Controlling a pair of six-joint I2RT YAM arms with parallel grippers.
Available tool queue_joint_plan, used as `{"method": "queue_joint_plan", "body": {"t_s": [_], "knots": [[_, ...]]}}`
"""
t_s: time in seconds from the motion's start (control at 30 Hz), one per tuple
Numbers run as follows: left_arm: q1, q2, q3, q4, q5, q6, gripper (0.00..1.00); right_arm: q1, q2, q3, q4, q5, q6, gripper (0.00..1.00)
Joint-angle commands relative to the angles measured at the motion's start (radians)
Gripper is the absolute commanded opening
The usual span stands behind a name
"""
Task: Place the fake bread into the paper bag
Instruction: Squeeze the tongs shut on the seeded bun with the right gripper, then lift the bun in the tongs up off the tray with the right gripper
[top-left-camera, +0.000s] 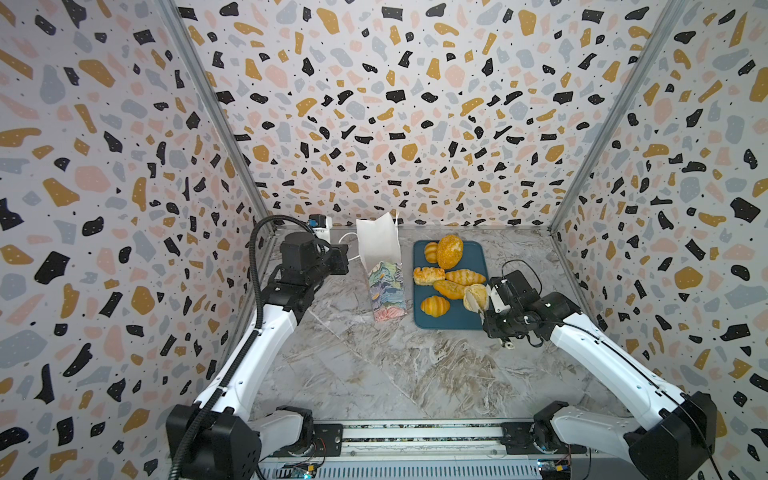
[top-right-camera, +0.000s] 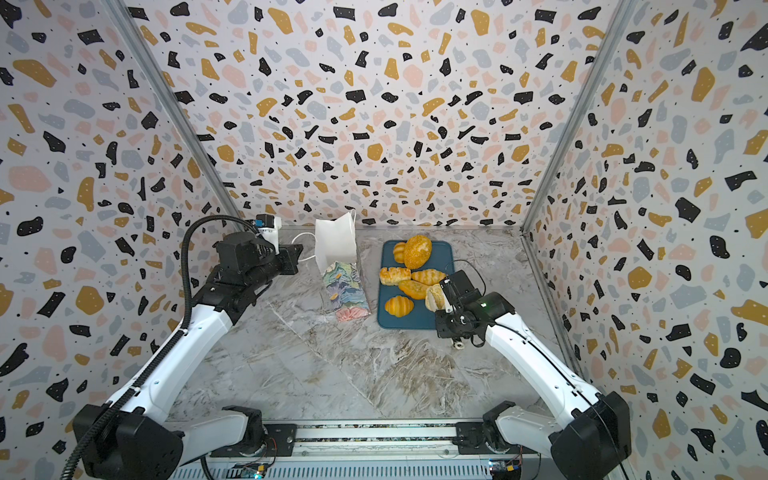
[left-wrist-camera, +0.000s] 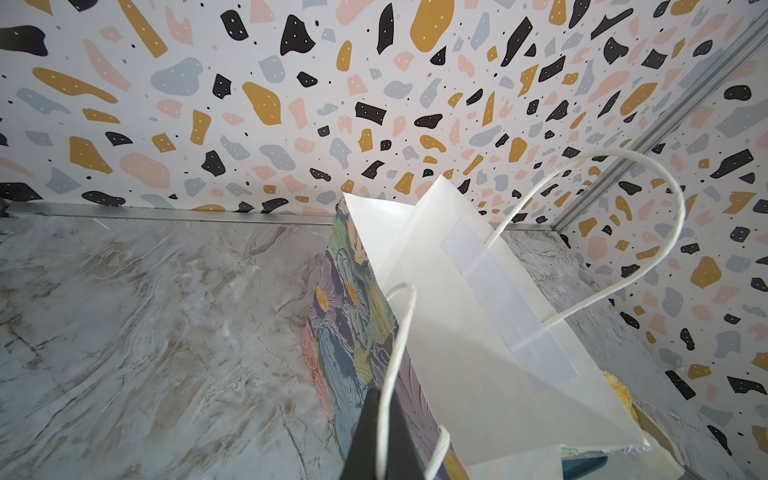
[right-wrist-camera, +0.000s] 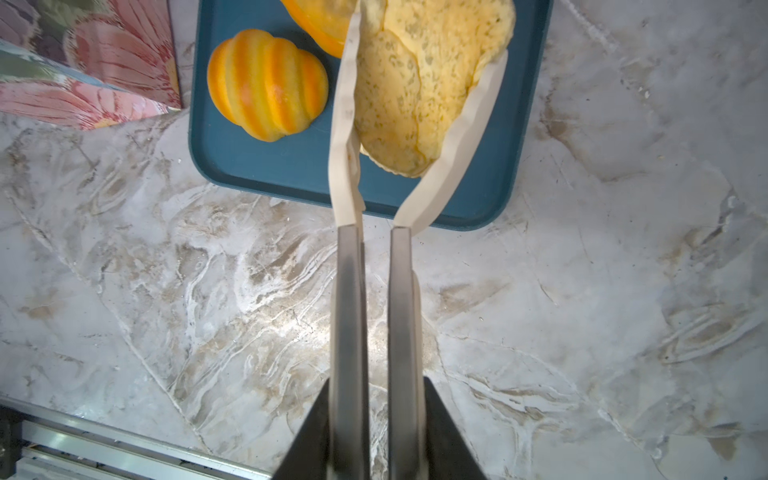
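Look first at what crowds the dark-blue tray (top-left-camera: 451, 322) on the marble table (top-left-camera: 395, 374). Six breads lie on it beside the one you are holding. At the back are a big crumbed loaf (top-left-camera: 449, 251) and a small ridged roll (top-left-camera: 431, 252). In the middle are a rectangular pastry (top-left-camera: 428, 275) and a striped oblong roll (top-left-camera: 465, 276). An oblong loaf (top-left-camera: 449, 289) lies just below those, and a ridged round roll (top-left-camera: 434, 306) sits nearest the front.

The oblong loaf and the ridged round roll lie between your catch and the paper bag (top-left-camera: 386, 291). The bag stands upright just left of the tray, near its edge and between the two arms.

The right gripper (right-wrist-camera: 430, 37) is over the tray's front right corner. Its soft beige fingers (right-wrist-camera: 345, 104) wrap both sides of the pale round bun (right-wrist-camera: 399, 108), bending to its curve. The bun is pale yellow, mottled and flaky-looking, and it is tipped on edge in both top views. You cannot tell whether it has cleared the tray.

The left gripper (left-wrist-camera: 374, 440) is closed tight beside the bag's mouth, and the near cord handle (left-wrist-camera: 395, 340) is pinched at its dark finger. The bag gapes white inside, and its outside is painted with blue, green and pink flowers. The far handle (left-wrist-camera: 681, 208) arcs over the opening.
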Motion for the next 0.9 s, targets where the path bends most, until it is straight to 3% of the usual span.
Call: {"method": "queue_joint_plan", "body": {"t_s": [0.0,0.87], "knots": [[0.003,-0.021,-0.01,0.021,-0.01,0.004,0.0,0.004,-0.036,0.037,0.038,-0.018,0.024,0.3],[0.003,-0.017,-0.012,0.023,-0.01,0.003,0.0,0.004,-0.112,0.089,0.229,-0.087,0.055,0.28]]}}
